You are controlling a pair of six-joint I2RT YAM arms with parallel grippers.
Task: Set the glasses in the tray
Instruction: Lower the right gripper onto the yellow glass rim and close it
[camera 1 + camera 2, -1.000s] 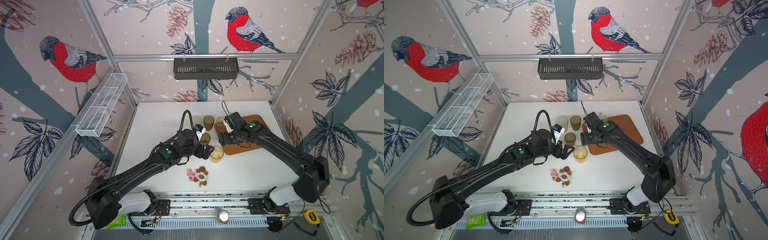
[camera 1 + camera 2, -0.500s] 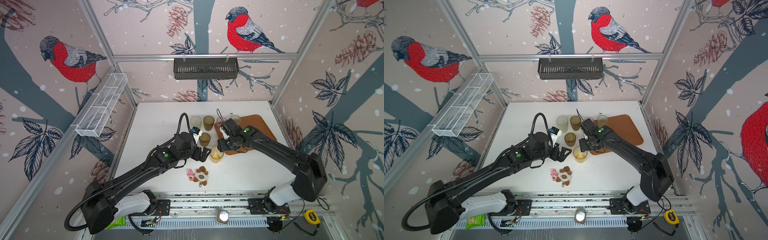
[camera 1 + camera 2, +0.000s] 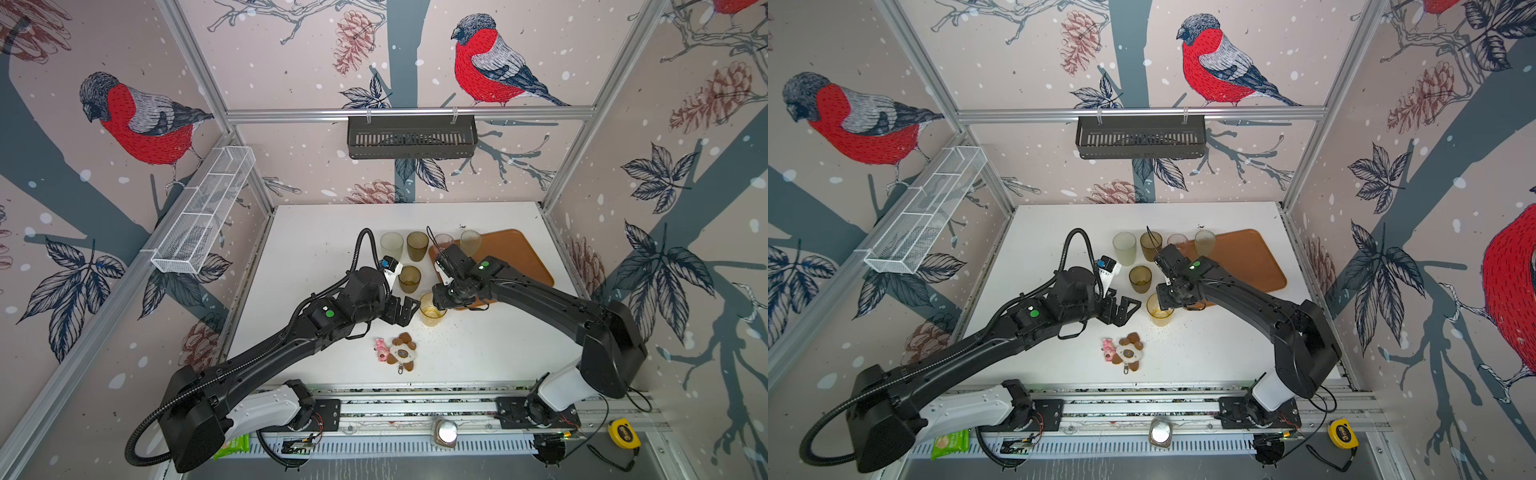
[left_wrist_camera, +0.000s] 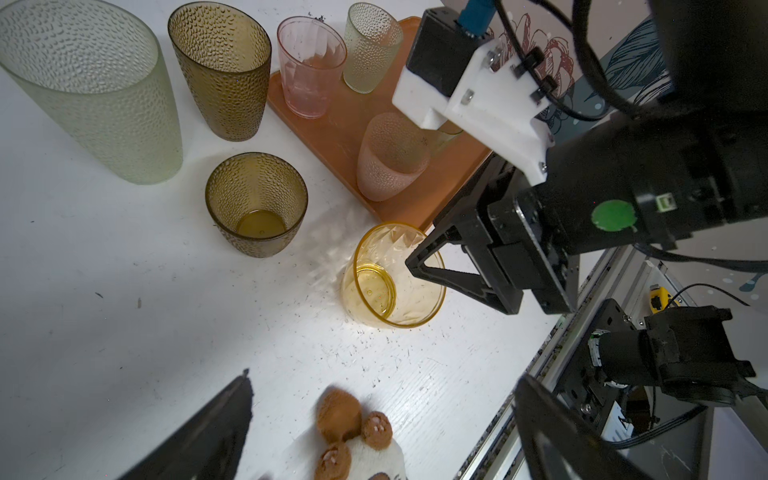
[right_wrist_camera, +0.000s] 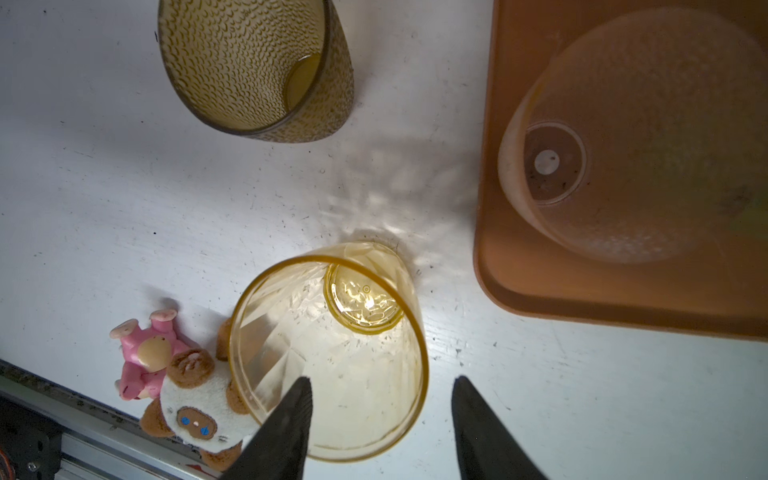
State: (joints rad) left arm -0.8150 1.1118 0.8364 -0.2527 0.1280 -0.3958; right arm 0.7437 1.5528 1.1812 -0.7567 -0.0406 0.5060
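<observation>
Pinch point on the yellow glass, probably light, stiff and slick: its rim wall, which the half-open right claw straddles without gripping; left claw wide open, empty

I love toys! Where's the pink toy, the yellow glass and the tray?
pink toy [image 5: 150,353]: right wrist view, its belly.
yellow glass [image 4: 375,287]: left wrist view, inside bottom.
tray [image 3: 517,254]: a top view, bare floor.
</observation>
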